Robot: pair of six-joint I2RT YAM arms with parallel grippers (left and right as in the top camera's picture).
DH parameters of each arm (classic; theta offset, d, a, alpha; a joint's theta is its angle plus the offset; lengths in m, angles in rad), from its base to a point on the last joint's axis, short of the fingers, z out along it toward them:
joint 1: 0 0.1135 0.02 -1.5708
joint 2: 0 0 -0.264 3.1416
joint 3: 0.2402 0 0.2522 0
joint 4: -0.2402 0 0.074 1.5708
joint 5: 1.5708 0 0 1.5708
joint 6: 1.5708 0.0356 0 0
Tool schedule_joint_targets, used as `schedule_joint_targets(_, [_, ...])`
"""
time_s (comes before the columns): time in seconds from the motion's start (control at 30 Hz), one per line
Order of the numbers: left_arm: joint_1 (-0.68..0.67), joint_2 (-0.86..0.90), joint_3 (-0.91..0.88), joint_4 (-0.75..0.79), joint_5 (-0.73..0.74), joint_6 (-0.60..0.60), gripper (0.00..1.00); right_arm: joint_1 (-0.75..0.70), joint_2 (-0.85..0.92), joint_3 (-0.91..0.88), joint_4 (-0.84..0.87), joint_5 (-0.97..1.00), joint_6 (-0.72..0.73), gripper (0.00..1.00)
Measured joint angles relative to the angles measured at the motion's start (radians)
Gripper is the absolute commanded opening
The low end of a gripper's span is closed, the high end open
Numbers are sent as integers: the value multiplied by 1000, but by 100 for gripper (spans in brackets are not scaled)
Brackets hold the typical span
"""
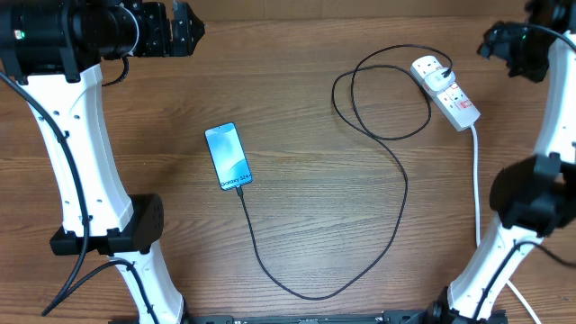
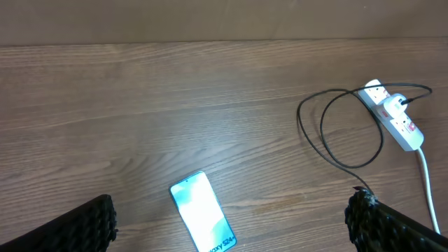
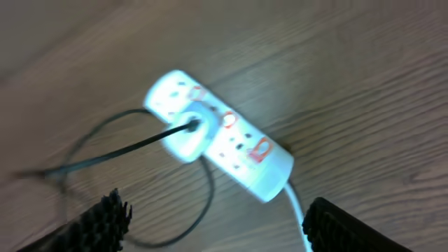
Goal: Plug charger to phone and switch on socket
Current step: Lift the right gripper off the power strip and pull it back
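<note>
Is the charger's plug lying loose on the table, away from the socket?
No: the charger's plug sits in the socket, its black cable leading away to the left.

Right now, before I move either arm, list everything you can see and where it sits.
phone: one, blue-cyan screen with a black bezel, flat on the table left of centre.
charger: one, thin black cable, running from the phone's lower edge in a wide loop to a plug in the socket.
socket: one, white with red switch marks, far right.
white cord: one, thick, running from the socket toward the right arm's base.
table: one, brown wood, under everything.
left gripper: one, black, open and empty, far left corner.
right gripper: one, black, open and empty, above the socket.
</note>
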Motion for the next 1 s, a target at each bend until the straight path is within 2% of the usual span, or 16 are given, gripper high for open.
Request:
schedule_joint_targets(0.2, [0,0,0,0,0,0,100,79,-214,17,-56,-23,0,86])
schedule_joint_targets(0.27, [0,0,0,0,0,0,100,112,-286,25,-90,-28,-1,99])
schedule_joint_targets(0.3, [0,0,0,-1,0,0,100,126,-320,29,-113,-33,0,100])
schedule_joint_targets(0.53, [0,0,0,0,0,0,100,164,-483,35,-281,-37,0,100])
schedule_joint_targets(1.0, [0,0,0,0,0,0,100,167,-588,35,-285,-187,89,100])
